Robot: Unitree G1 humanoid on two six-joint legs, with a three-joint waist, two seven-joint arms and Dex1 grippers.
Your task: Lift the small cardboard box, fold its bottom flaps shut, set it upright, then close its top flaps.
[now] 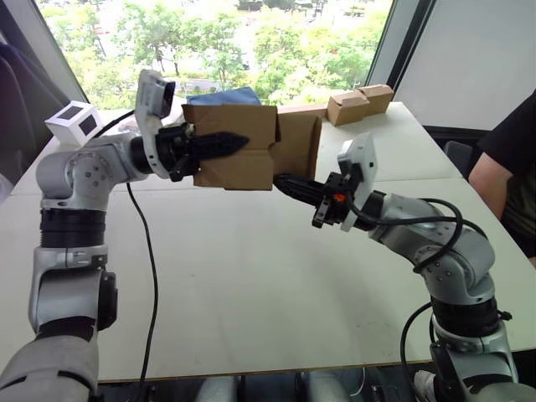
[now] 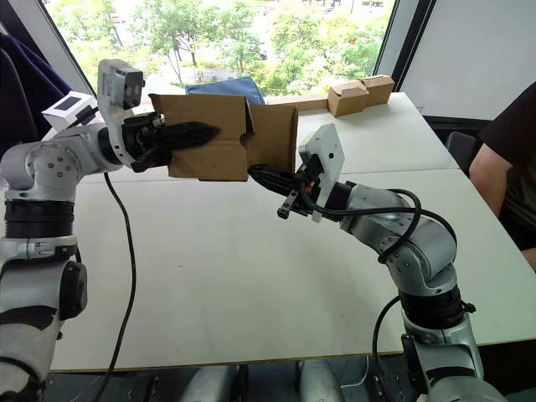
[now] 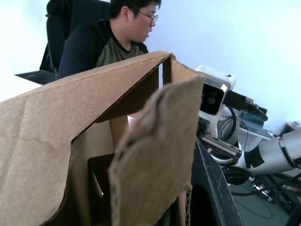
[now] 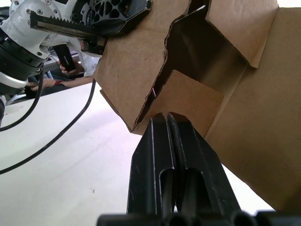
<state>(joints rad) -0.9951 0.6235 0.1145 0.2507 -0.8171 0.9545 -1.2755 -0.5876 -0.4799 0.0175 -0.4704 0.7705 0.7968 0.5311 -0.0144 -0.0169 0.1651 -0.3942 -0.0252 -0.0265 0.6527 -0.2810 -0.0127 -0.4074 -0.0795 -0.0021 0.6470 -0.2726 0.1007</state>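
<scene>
I hold the box (image 1: 234, 146) up off the table (image 1: 251, 285), at about twelve o'clock from my chest, lying on its side with its open end turned toward three o'clock. My left gripper (image 1: 219, 144) pinches one wall of it, one black finger (image 1: 222, 142) lying along the outside face. The flaps (image 1: 297, 144) at the open end stand unfolded, one broad one hanging out toward my right arm. My right gripper (image 4: 165, 123) comes in from four o'clock with its fingers pressed together, their tips touching a small inner flap (image 4: 188, 101) at the box's lower edge.
</scene>
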